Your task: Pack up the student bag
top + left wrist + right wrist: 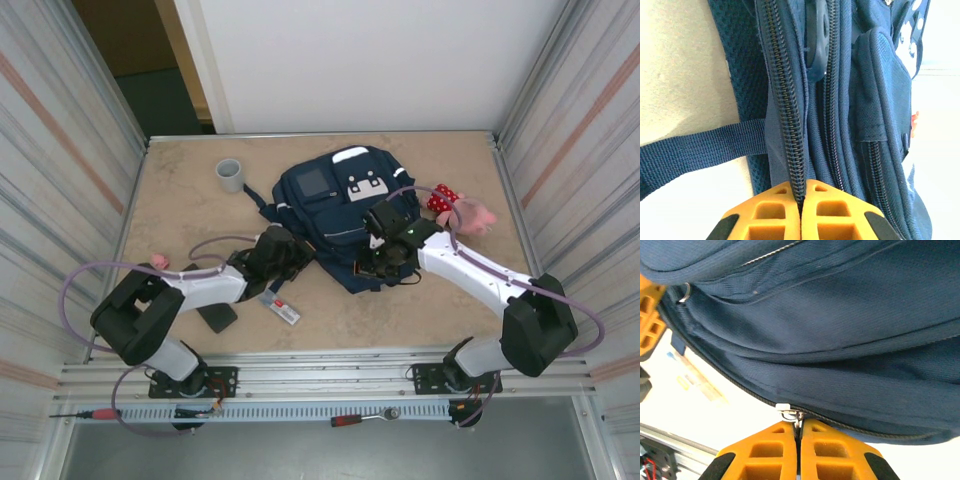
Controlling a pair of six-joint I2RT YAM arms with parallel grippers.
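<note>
The student bag point(335, 205), a big navy backpack with white patches, lies flat in the middle of the table. At its near left edge, my left gripper point(287, 250) is shut on the bag's zipper band point(790, 115), which runs straight out from between the orange fingertips point(802, 192). My right gripper point(385, 258) sits at the bag's near edge. There it is shut on a small metal zipper pull point(790, 412) of the bag point(840, 315). A blue strap point(695, 150) trails off to the left.
A grey cup point(231, 174) stands at the back left. A pink plush toy with a red dotted bow point(458, 207) lies right of the bag. A small flat packet point(280, 308) and a dark object point(217, 317) lie near the front left.
</note>
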